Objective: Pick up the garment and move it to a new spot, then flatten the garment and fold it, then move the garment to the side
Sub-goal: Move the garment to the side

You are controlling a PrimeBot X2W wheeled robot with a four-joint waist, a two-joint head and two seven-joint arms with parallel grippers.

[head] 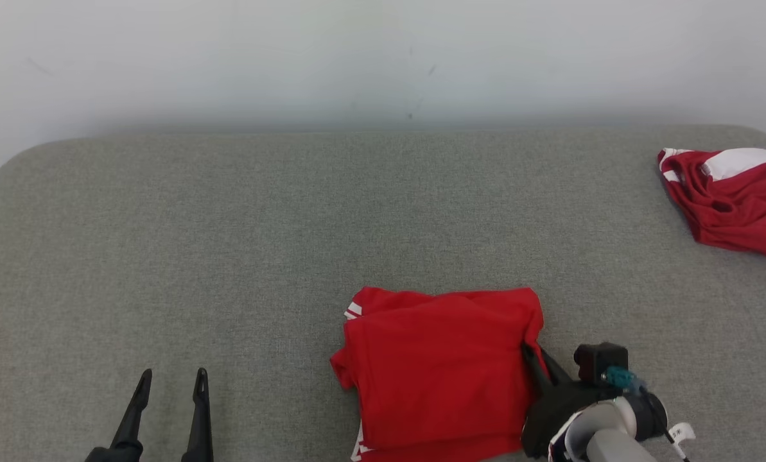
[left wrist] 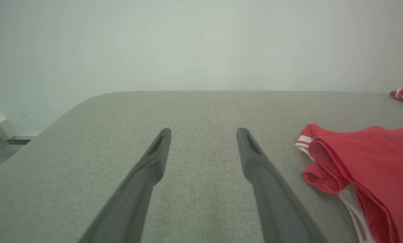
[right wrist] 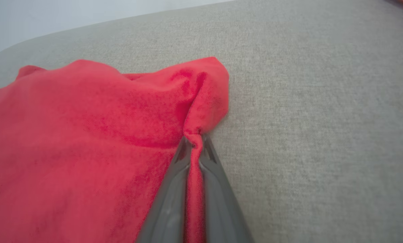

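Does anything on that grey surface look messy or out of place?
A second red garment lies crumpled at the far right edge. The folded red garment is bunched at its right edge, where the right pincer pinches it.

This is a plain indoor room, perhaps a testing space or a bedroom; the views leave that open. A broad grey fabric-covered pad (head: 228, 256) with rounded corners meets a scuffed white wall (head: 357, 58). A red garment (head: 440, 372) lies near its front edge.
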